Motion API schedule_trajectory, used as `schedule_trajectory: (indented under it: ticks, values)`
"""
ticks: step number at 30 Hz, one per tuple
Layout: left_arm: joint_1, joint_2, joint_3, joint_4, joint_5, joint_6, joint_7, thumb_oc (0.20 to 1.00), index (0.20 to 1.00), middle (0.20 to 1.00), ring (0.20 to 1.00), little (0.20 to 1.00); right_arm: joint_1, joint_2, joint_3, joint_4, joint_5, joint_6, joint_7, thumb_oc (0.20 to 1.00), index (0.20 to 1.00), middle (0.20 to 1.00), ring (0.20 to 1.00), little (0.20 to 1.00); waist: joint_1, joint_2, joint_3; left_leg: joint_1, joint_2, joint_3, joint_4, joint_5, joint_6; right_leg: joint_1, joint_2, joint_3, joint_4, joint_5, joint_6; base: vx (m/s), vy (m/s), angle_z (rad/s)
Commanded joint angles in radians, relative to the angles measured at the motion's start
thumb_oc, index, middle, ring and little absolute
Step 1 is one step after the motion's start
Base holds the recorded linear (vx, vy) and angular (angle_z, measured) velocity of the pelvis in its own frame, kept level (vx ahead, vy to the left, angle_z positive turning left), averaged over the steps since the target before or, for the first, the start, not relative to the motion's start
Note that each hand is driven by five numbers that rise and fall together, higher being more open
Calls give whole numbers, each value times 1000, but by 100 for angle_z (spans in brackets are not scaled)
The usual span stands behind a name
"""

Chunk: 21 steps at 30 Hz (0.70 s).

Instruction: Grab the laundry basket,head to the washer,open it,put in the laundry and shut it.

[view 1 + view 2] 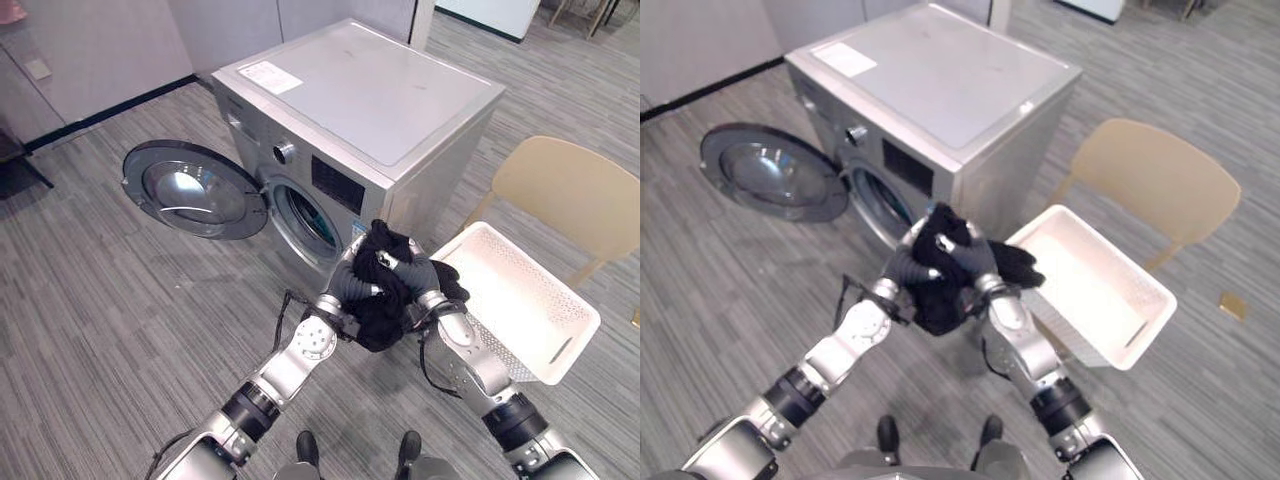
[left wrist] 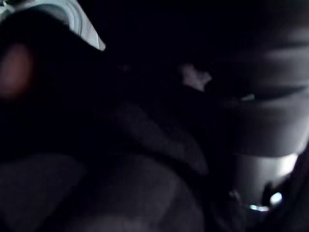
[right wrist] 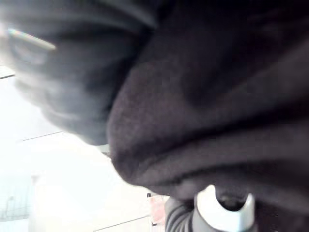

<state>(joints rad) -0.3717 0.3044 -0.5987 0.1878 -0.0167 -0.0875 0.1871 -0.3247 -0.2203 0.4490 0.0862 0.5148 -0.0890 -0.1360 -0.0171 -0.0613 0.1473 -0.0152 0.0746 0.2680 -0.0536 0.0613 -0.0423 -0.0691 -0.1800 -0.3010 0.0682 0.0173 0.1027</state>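
A bundle of black laundry hangs between my two hands, just in front of the silver washer and a little right of its open drum. My left hand closes on the bundle from the left, its fingers still spread, and my right hand grips it from the right, with its fingers curled into the cloth. The round washer door is swung wide open to the left. The white laundry basket sits on the chair to my right and looks empty. Dark cloth lies right in front of the right wrist view.
A beige chair stands under the basket, to the right of the washer. Grey striped carpet covers the floor, with open room to the left under the door. A wall runs behind the washer.
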Motion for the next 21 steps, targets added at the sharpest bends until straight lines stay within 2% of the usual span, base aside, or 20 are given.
schedule_trajectory:
  ticks: [1,2,3,5,6,9,10,12,13,14,15,17,20,21]
  values:
    - [-110,-51,-46,45,53,-47,24,200,200,200,200,200,-77,64,46,-58,71,-98,31,335,335,335,335,335,0,-39,-42,8,1,-24,-34,-57,-7,29,76,34,-46,-28,17,-30,62,-15]
    - [-109,-51,-45,56,34,-47,29,200,200,200,200,200,-82,71,66,-59,86,-95,43,526,526,526,526,526,1,-40,-45,12,-7,-23,-34,-59,0,27,75,55,-40,-26,22,-16,37,-17]
    - [-109,-51,-45,55,34,-47,29,200,200,200,200,200,-82,71,66,-59,86,-95,43,1000,1000,1000,1000,1000,2,-40,-45,13,-7,-22,-34,-59,0,27,75,56,-39,-26,22,-23,46,-25]
    - [-96,-41,-35,60,22,-45,28,200,200,200,200,200,-71,61,72,-69,90,-85,60,1000,1000,1000,1000,1000,-1,-40,-44,14,-12,-25,-34,-59,4,19,81,94,-17,-32,24,-35,19,-22]
    - [-77,-26,-14,60,14,-44,26,200,200,200,200,200,-59,46,72,-75,81,-73,72,1000,1000,1000,1000,1000,-6,-39,-42,16,-16,-33,-34,-56,11,10,102,169,0,-37,26,-37,10,-7]
    - [-45,-9,20,62,-5,-44,23,200,200,200,200,200,-51,27,66,-75,54,-64,78,1000,1000,1000,1000,1000,-1,-37,-46,17,-20,-35,-34,-53,13,13,116,209,-6,-39,21,0,-18,0]
    - [-4,12,70,64,-18,-43,23,200,200,200,200,200,-28,-7,50,-82,6,-55,88,1000,1000,1000,1000,1000,7,-36,-53,16,-21,-36,-34,-48,13,25,119,213,-19,-44,16,19,-55,-3]
    - [52,36,129,56,-19,-42,15,200,200,200,200,200,36,-63,18,-102,-67,-44,104,1000,1000,1000,1000,1000,8,-33,-60,18,-22,-39,-34,-44,10,41,123,209,-39,-46,11,30,-60,-3]
    - [52,36,129,55,-19,-42,15,200,200,200,200,200,36,-63,18,-102,-67,-44,104,1000,1000,1000,1000,1000,8,-33,-60,18,-22,-39,-34,-44,10,42,123,209,-39,-46,11,39,-65,6]
    - [112,60,191,50,-15,-43,8,200,200,200,200,200,119,-131,-42,-123,-159,-39,112,1000,1000,1000,1000,1000,6,-32,-60,19,-23,-41,-34,-40,7,50,127,203,-52,-47,12,25,-44,8]
    - [115,60,190,48,-15,-42,8,200,200,200,200,200,123,-132,-42,-126,-160,-37,112,1000,1000,1000,1000,1000,5,-32,-61,19,-23,-42,-34,-40,7,52,127,202,-53,-47,12,23,-82,13]
    - [259,85,328,83,-37,-41,-19,200,200,200,200,200,313,-218,-171,-128,-287,-38,140,1000,1000,1000,1000,1000,-2,-27,-38,-1,-22,-60,-17,-25,-3,56,127,173,-67,-47,7,-21,-87,33]
    - [316,84,386,113,-78,-36,-38,200,200,200,200,200,368,-241,-204,-75,-340,-33,141,1000,1000,1000,1000,1000,-4,-26,-17,-45,-23,-79,40,-30,-12,55,119,139,-71,-48,1,-46,-38,46]
    - [367,94,449,149,-96,-33,-49,200,200,200,200,200,410,-257,-233,-3,-405,-25,142,1000,1000,1000,1000,1000,3,-24,5,-77,-22,-88,84,-41,-20,62,108,100,-76,-51,-3,-22,-15,74]
